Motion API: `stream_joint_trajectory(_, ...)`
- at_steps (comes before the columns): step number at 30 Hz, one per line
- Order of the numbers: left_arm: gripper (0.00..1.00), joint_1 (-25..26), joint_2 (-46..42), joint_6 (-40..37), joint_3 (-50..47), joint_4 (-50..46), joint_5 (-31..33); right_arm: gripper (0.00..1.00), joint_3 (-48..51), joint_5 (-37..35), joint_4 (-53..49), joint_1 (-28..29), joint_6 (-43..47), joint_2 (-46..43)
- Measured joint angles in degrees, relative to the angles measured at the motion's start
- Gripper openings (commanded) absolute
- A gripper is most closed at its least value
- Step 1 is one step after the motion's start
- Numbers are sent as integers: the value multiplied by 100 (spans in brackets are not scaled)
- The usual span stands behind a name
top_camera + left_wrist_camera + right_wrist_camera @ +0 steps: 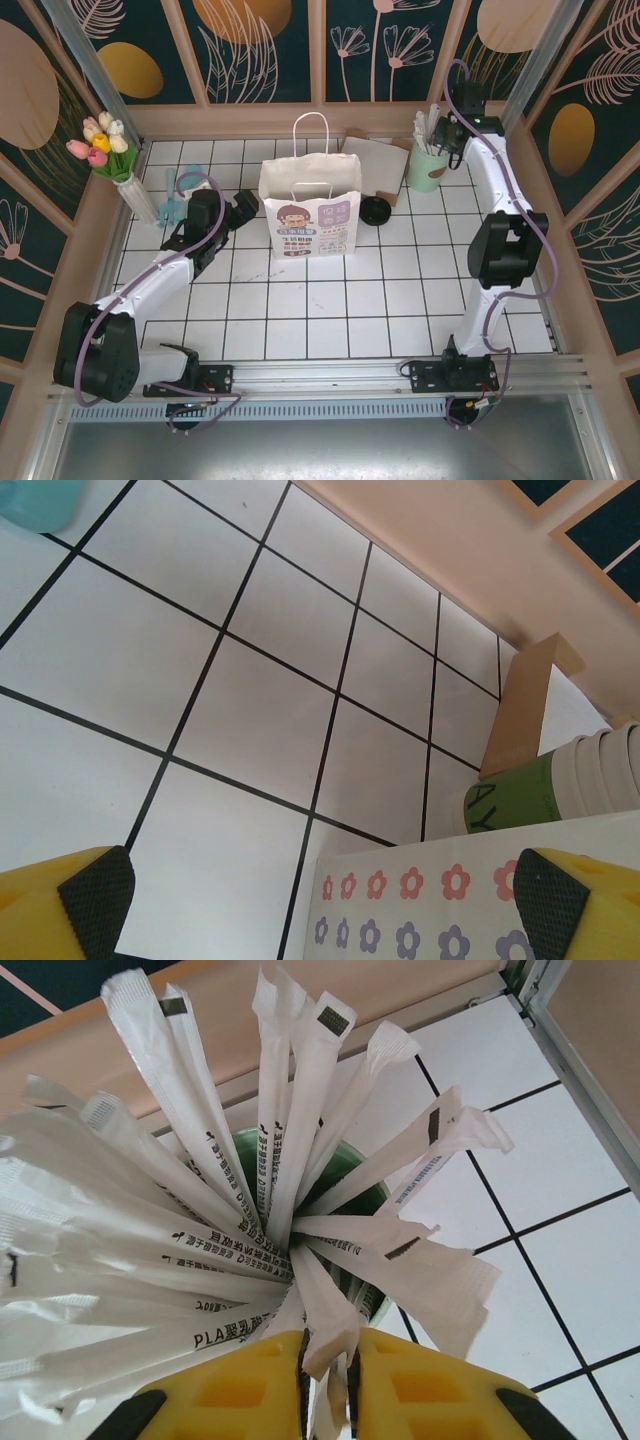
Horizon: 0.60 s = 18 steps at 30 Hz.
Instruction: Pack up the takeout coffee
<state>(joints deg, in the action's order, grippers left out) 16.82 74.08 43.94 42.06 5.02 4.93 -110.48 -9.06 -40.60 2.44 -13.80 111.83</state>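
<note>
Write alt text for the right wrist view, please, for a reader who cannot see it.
The end effector is partly open around a wrapped straw among many fanning out of a green cup, which stands on white tiles.

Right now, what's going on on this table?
The right fingers are partly open around a wrapped straw in the mint-green cup at the back. The left fingers stand open beside the white paper bag. The takeout coffee sits on the tiles on the bag's other side, not yet packed.
</note>
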Motion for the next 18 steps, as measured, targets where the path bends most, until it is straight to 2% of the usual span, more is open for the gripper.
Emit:
stream_joint_trajectory(7,99,0,48,0,0,87,-20,22,87,-7,7,0,28,-146)
stream_joint_trajectory(12,99,0,50,0,4,98,-22,16,170,-13,4,0,46,-146)
stream_joint_trajectory(18,99,0,50,0,7,103,-22,16,168,-15,15,0,173,-146)
